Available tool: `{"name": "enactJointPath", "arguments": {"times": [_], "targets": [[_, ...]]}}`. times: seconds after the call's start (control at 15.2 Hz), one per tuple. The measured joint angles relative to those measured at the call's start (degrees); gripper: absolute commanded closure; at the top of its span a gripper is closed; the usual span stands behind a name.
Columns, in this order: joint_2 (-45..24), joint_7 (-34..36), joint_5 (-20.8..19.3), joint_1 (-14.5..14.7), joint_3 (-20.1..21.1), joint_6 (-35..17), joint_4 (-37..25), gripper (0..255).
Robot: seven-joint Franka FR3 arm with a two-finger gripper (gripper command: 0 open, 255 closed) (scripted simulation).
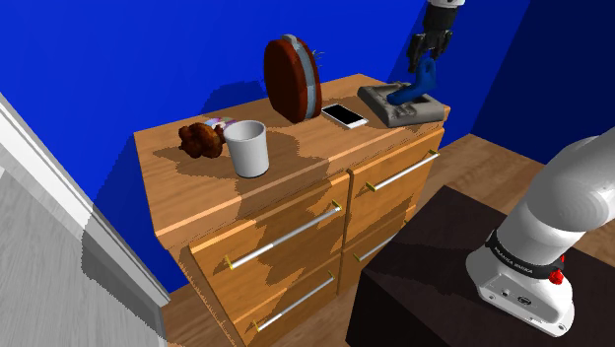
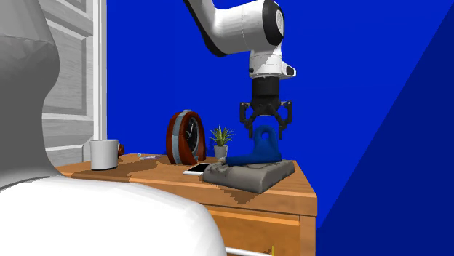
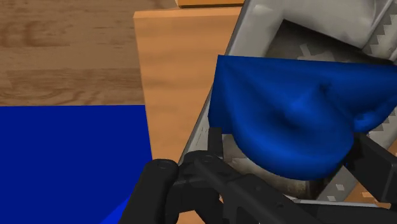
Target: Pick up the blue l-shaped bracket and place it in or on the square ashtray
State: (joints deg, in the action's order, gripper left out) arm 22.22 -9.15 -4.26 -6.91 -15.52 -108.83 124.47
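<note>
One blue l-shaped bracket [image 2: 263, 149] stood upright with its foot down in the square ashtray [image 2: 251, 177], a grey, shallow-walled dish at the far corner of the wooden dresser [image 1: 296, 187], just beyond a white phone [image 1: 344, 115]. The end effector [image 2: 267, 127] came straight down over it and appeared clamped on the upright limb, one black finger on each flank, as the wrist view also suggested. By the look of it the placing was all but made, with only the release left.

The bracket read as a stiff, solid piece, fairly light for its bulk, with rounded, smooth-looking faces that could slip under a loose hold. The upright limb seemed the sensible place to take it, gripped across its narrower width and well above the bend. Though standing on a long foot, it might tip against the ashtray wall once freed. A white mug [image 1: 249, 148] and a round clock [image 1: 293, 79] stood well apart from it.
</note>
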Motion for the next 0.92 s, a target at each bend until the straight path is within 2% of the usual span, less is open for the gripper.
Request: {"name": "enactJointPath", "arguments": {"times": [0.33,0.66,0.92], "targets": [[-0.1,0.0,0.0,0.1,0.1,0.1,0.2,0],[0.3,-0.1,0.2,0.1,0.4,6.6,-6.1,0],[0.3,0.0,0.2,0.2,0.5,7.3,-6.6,0]]}}
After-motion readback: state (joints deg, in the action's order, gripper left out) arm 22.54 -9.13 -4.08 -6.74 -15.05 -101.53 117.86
